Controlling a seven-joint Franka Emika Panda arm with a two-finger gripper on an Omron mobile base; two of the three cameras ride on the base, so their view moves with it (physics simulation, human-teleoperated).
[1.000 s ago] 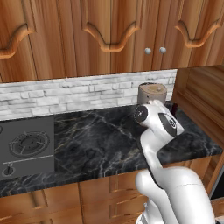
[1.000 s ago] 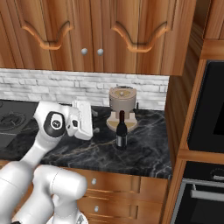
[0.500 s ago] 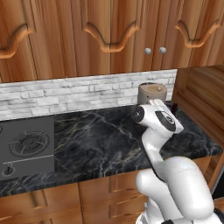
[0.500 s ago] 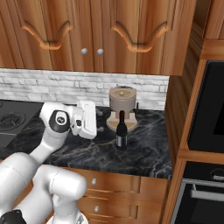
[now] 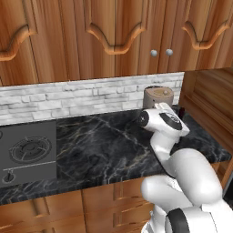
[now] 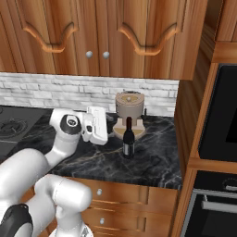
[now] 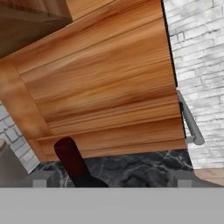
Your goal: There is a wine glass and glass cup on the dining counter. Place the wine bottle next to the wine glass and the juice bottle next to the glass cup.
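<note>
The wine bottle (image 6: 128, 138) is dark with a reddish top and stands upright on the black marble wall counter (image 6: 152, 159), in front of a coffee machine. My gripper (image 6: 109, 125) is a short way to the bottle's left at neck height, pointing toward it, open and holding nothing. In the hand view the bottle's neck (image 7: 72, 162) rises left of centre between the spread fingertips (image 7: 41, 179), closer to the left one. The wine glass, the glass cup, the juice bottle and the dining counter are out of view.
A brown-grey coffee machine (image 6: 129, 104) sits on its own base just behind the bottle. A tall wooden oven cabinet (image 6: 217, 115) with a grey handle (image 7: 190, 122) closes off the right. A stove (image 5: 29, 152) lies at the left. Wooden cabinets hang overhead.
My hand has swung to the right along the counter, closer to the wine bottle. The jaws have stayed open and the bottle has not moved.
</note>
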